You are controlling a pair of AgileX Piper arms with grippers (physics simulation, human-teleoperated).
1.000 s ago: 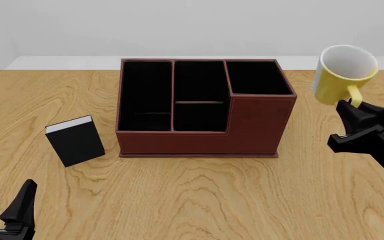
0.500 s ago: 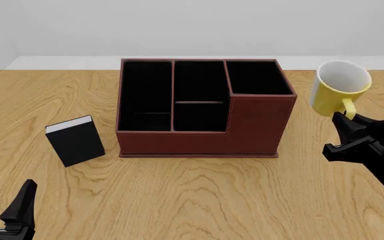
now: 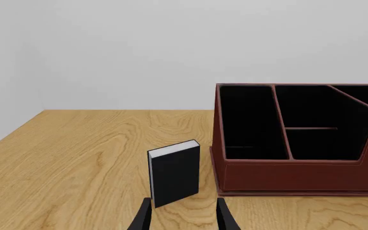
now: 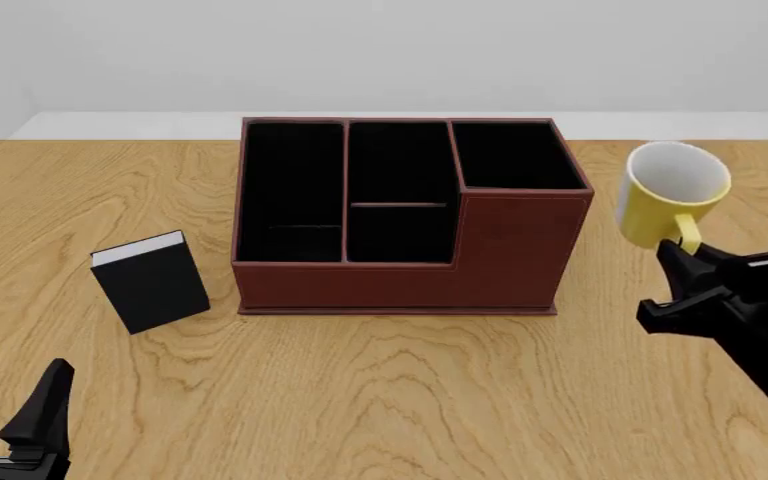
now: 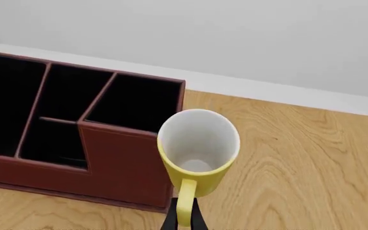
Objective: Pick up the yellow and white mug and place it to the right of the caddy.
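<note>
The yellow and white mug (image 4: 671, 195) hangs tilted just right of the caddy (image 4: 491, 250), its white inside facing up and toward me. My right gripper (image 4: 678, 258) is shut on the mug's yellow handle (image 5: 185, 203), reaching in from the right. In the right wrist view the mug (image 5: 197, 148) sits beside the taller corner of the caddy (image 5: 120, 167). Whether the mug touches the table cannot be told. My left gripper (image 4: 8, 388) stands open and holds nothing at the near left corner; its fingers (image 3: 143, 218) point toward the caddy (image 3: 299, 175).
A small black book (image 4: 153, 282) with a white edge stands upright left of the caddy, and in the left wrist view the book (image 3: 174, 175) is right ahead of the open fingers. Wooden tabletop (image 4: 398, 390) spreads before the caddy.
My right gripper has come down and slightly left with the mug, bringing it lower beside the caddy's right wall. The left arm has stayed still.
</note>
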